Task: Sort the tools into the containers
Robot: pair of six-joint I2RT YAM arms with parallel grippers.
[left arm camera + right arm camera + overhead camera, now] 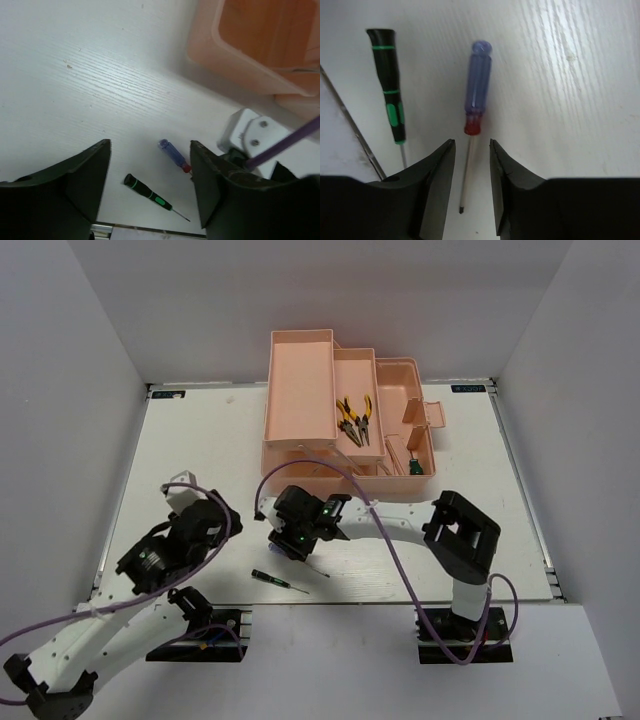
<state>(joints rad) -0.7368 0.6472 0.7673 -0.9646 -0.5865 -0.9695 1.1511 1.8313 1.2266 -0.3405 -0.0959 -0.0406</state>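
Two thin screwdrivers lie side by side on the white table [450, 530], near its front edge and well apart from the pink toolbox [345, 415]. The purple-handled screwdriver [477, 85] lies flat, its handle pointing away from the right gripper [472, 145] and its bare shaft running back between the fingertips. The right jaws stand narrowly apart, one finger on each side of the shaft just behind the red collar. A sliver of table shows on both sides, so neither finger touches the metal. The tip of the shaft lies inside the gap.

The black-and-green screwdriver [390, 90] lies just beside the purple one, to its left in the right wrist view, roughly parallel and outside the jaws.

The left gripper [150, 143] hangs above the table with its jaws wide, holding nothing. In its wrist view both screwdrivers show on the table below the gap, the purple one's shaft hidden behind the right-hand finger.

In the top view the toolbox stands opened out at the far middle of the table, its trays stepped. Two yellow-and-black pliers [355, 420] lie in the middle tray, and a green-handled driver [415, 465] rests in the right-hand compartment.
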